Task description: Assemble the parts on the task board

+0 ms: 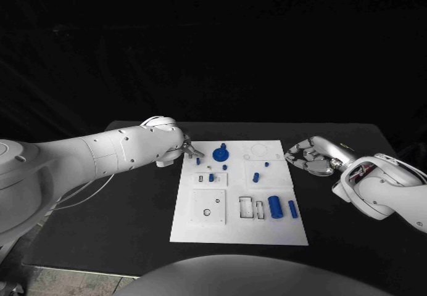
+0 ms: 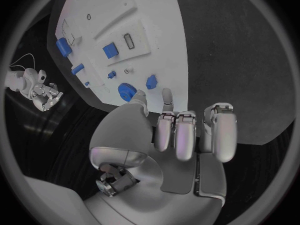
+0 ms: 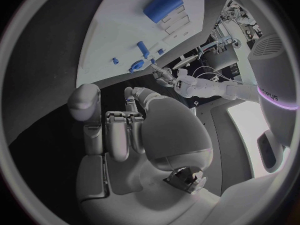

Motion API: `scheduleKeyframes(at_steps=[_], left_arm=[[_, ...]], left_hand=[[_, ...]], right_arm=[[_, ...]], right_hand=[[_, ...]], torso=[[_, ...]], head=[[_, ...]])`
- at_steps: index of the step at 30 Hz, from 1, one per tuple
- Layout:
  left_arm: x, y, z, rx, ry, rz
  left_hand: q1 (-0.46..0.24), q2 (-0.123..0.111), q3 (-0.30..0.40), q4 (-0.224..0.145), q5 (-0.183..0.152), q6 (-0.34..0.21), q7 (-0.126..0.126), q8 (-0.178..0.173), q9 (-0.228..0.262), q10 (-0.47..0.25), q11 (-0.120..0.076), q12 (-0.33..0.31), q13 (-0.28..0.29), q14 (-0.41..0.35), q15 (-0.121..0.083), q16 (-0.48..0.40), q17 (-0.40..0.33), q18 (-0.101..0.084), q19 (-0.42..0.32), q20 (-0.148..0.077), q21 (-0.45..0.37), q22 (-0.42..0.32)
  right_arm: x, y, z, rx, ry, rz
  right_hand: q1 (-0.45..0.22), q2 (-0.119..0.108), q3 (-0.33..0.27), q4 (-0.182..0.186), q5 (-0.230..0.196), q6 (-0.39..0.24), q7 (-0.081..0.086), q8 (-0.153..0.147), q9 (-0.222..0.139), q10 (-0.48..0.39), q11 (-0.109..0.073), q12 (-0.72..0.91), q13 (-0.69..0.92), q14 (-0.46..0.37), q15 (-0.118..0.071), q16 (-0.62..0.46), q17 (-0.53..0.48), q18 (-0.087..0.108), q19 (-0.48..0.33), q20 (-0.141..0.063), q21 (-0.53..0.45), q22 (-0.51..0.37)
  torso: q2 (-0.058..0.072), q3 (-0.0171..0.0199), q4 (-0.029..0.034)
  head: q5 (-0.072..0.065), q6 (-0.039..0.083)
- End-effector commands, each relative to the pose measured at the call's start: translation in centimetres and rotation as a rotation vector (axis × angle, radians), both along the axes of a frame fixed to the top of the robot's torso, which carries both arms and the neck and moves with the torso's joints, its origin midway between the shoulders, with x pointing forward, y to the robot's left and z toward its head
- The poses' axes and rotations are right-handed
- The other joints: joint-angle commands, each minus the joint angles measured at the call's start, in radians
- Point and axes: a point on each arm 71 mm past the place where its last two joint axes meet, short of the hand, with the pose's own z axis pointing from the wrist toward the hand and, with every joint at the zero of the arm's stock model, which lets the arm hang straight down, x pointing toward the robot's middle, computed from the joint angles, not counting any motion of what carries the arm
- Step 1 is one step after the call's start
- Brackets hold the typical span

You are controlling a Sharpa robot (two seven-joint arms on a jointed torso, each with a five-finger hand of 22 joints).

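Note:
The white task board (image 1: pixel 239 229) lies in the middle of the black table. A round blue gear-like part (image 1: pixel 221 151) sits near its far edge, with small blue pegs (image 1: pixel 256 177) around it. A thick blue cylinder (image 1: pixel 275 206) and a slimmer one (image 1: pixel 293 208) lie near the right edge. My left hand (image 1: pixel 185 151) hovers at the board's far left corner and holds nothing. In the left wrist view its fingers (image 2: pixel 181 132) reach toward the gear (image 2: pixel 127 91). My right hand (image 1: pixel 311 158) floats just off the board's right side, fingers loosely bent and empty.
Raised white blocks (image 1: pixel 210 206) with slots and holes stand on the board's near half. Bare black table (image 1: pixel 133 209) lies on both sides of the board. The table's right edge runs close behind my right arm (image 1: pixel 382 191).

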Motion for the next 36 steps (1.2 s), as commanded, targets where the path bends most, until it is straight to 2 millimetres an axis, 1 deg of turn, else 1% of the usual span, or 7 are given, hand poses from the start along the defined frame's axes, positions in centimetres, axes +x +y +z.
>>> scheduleKeyframes(at_steps=[1, 5, 18, 24, 26, 32, 36], left_arm=[[-0.10, -0.35, -0.42, -0.026, 0.031, -0.024], [-0.14, -0.37, -0.81, -0.026, 0.039, -0.026], [-0.29, -0.65, -1.26, -0.037, 0.051, -0.032], [-0.31, -0.86, -1.26, -0.048, 0.048, -0.039], [-0.31, -0.89, -1.26, -0.051, 0.047, -0.039], [-0.34, -0.93, -1.29, -0.060, 0.053, -0.037], [-0.39, -0.90, -1.32, -0.063, 0.059, -0.035]], left_hand=[[0.013, 0.000, -0.006, 0.000, 0.012, 0.013, 0.003, -0.027, -0.031, 0.054, 0.009, -0.006, 0.233, 0.103, 0.008, 0.002, 0.263, 0.007, 0.015, 0.010, -0.008, 0.223], [0.019, 0.002, -0.007, 0.000, 0.026, 0.025, 0.003, -0.042, -0.051, 0.052, 0.009, -0.008, 0.232, 0.103, 0.009, 0.002, 0.263, 0.008, 0.014, 0.012, -0.009, 0.222], [0.035, 0.006, -0.007, -0.001, 0.072, 0.051, -0.001, -0.058, -0.074, 0.051, 0.007, -0.009, 0.231, 0.103, 0.008, 0.002, 0.263, 0.008, 0.012, 0.012, -0.010, 0.222], [0.071, 0.006, 0.007, -0.014, 0.166, 0.065, -0.006, -0.070, -0.089, 0.052, 0.002, -0.008, 0.232, 0.103, 0.004, 0.002, 0.263, 0.008, 0.013, 0.009, -0.009, 0.222], [0.084, 0.006, 0.014, -0.019, 0.189, 0.068, -0.008, -0.072, -0.092, 0.052, 0.001, -0.008, 0.232, 0.103, 0.003, 0.002, 0.263, 0.008, 0.013, 0.008, -0.009, 0.222], [0.121, 0.002, 0.036, -0.036, 0.242, 0.080, -0.016, -0.071, -0.092, 0.053, -0.005, -0.007, 0.233, 0.103, -0.002, 0.002, 0.263, 0.008, 0.013, 0.003, -0.009, 0.222], [0.137, -0.002, 0.048, -0.044, 0.260, 0.096, -0.023, -0.055, -0.080, 0.056, -0.011, -0.004, 0.234, 0.103, -0.006, 0.002, 0.263, 0.008, 0.014, 0.000, -0.007, 0.223]], right_arm=[[0.01, 0.05, -0.15, -0.008, 0.019, 0.001], [-0.02, 0.02, -0.16, -0.009, 0.021, 0.001], [-0.03, -0.02, -0.23, -0.012, 0.028, -0.001], [-0.02, -0.03, -0.29, -0.016, 0.034, -0.002], [-0.01, -0.06, -0.32, -0.017, 0.036, -0.003], [0.02, -0.16, -0.40, -0.018, 0.044, -0.007], [0.05, -0.20, -0.47, -0.019, 0.051, -0.010]], right_hand=[[0.010, 0.001, 0.005, -0.003, 0.005, -0.005, 0.004, -0.003, 0.002, 0.080, 0.008, -0.007, 0.230, 0.077, 0.008, -0.002, 0.104, 0.008, -0.002, 0.003, -0.006, 0.107], [0.010, 0.001, 0.006, -0.004, 0.005, -0.005, 0.004, -0.003, 0.002, 0.080, 0.008, -0.007, 0.229, 0.077, 0.008, -0.002, 0.105, 0.008, -0.002, 0.003, -0.006, 0.107], [0.014, 0.001, 0.009, -0.007, 0.009, -0.004, 0.004, -0.002, 0.003, 0.079, 0.008, -0.009, 0.227, 0.077, 0.008, -0.002, 0.104, 0.009, -0.002, 0.003, -0.009, 0.106], [0.017, 0.001, 0.010, -0.010, 0.011, -0.004, 0.004, -0.002, 0.004, 0.078, 0.008, -0.010, 0.227, 0.077, 0.008, -0.002, 0.103, 0.009, -0.003, 0.003, -0.010, 0.106], [0.017, 0.001, 0.011, -0.010, 0.011, -0.004, 0.004, -0.002, 0.004, 0.078, 0.008, -0.010, 0.226, 0.077, 0.008, -0.002, 0.103, 0.009, -0.003, 0.003, -0.011, 0.106], [0.020, 0.001, 0.012, -0.012, 0.013, -0.004, 0.004, -0.002, 0.004, 0.077, 0.008, -0.011, 0.225, 0.076, 0.008, -0.002, 0.103, 0.009, -0.003, 0.003, -0.013, 0.106], [0.022, 0.002, 0.014, -0.014, 0.013, -0.004, 0.004, -0.002, 0.005, 0.077, 0.008, -0.012, 0.224, 0.076, 0.008, -0.003, 0.102, 0.009, -0.004, 0.003, -0.015, 0.105]], torso=[[-0.001, 0.0001, -0.0002], [-0.001, 0.0001, -0.0004], [-0.001, 0.0004, -0.0001], [-0.001, 0.0002, -0.0001], [-0.001, 0.0003, 0.0000], [-0.001, 0.0006, 0.0002], [-0.001, 0.0004, 0.0000]], head=[[0.001, 0.000], [-0.002, 0.000], [-0.002, 0.000], [-0.002, 0.000], [-0.002, 0.000], [-0.001, 0.000], [-0.001, 0.000]])
